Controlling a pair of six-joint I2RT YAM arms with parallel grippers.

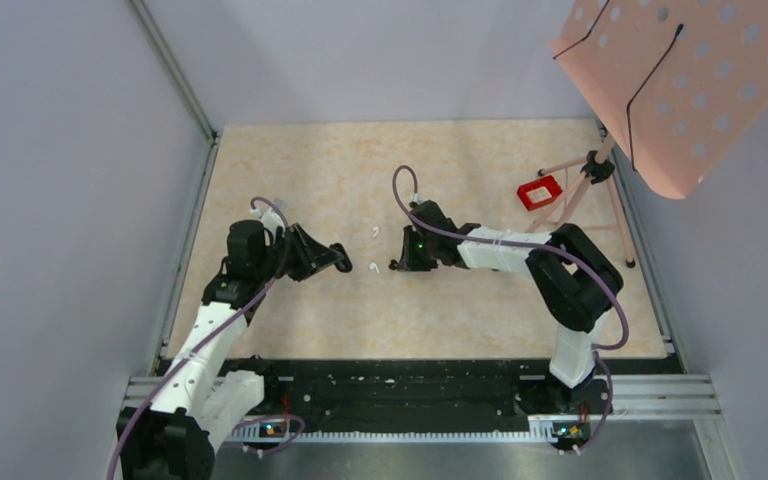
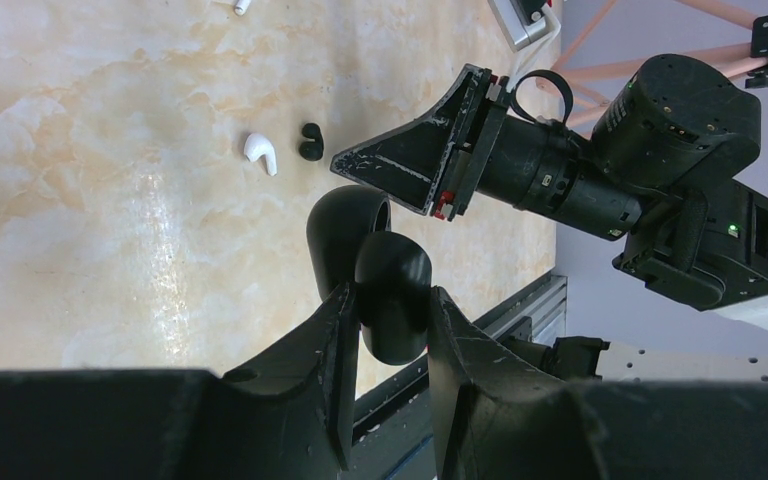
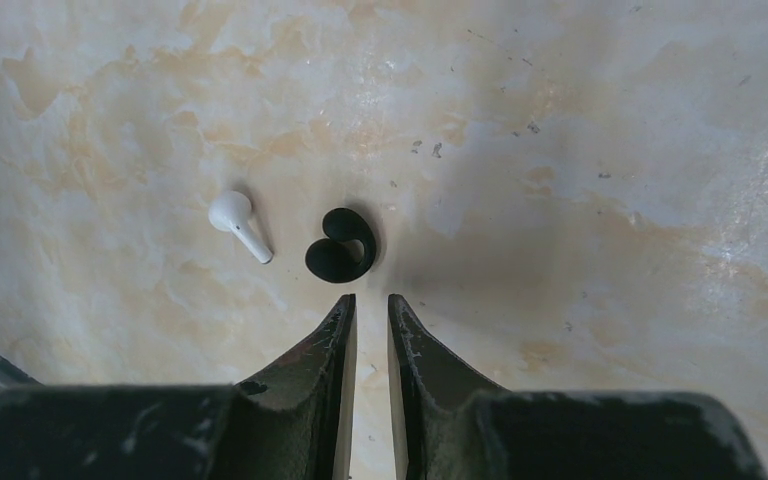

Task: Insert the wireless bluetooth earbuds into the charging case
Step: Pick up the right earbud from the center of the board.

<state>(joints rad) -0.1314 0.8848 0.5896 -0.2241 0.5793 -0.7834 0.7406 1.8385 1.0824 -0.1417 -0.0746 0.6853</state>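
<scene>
Left gripper (image 2: 392, 295) is clamped on the charging case (image 2: 345, 235), a glossy black rounded shell that looks flipped open. Right gripper (image 3: 368, 300) has its scuffed wedge-shaped fingers pinched almost together with nothing between them. A smooth black bud (image 3: 340, 247), curled like a bean, lies on the beige marble-look tabletop (image 3: 610, 150) at 11 o'clock off those tips. A white stemmed bud (image 3: 235, 222) sits near it at its 9 o'clock, not touching.

We observe even, diffuse lighting in all views, with a pale glare streak on the marble tabletop (image 2: 160, 210) in the left wrist view. A soft shadow lies beside the black earbud (image 3: 340, 250); the lower edge of both wrist views is dark and soft.
</scene>
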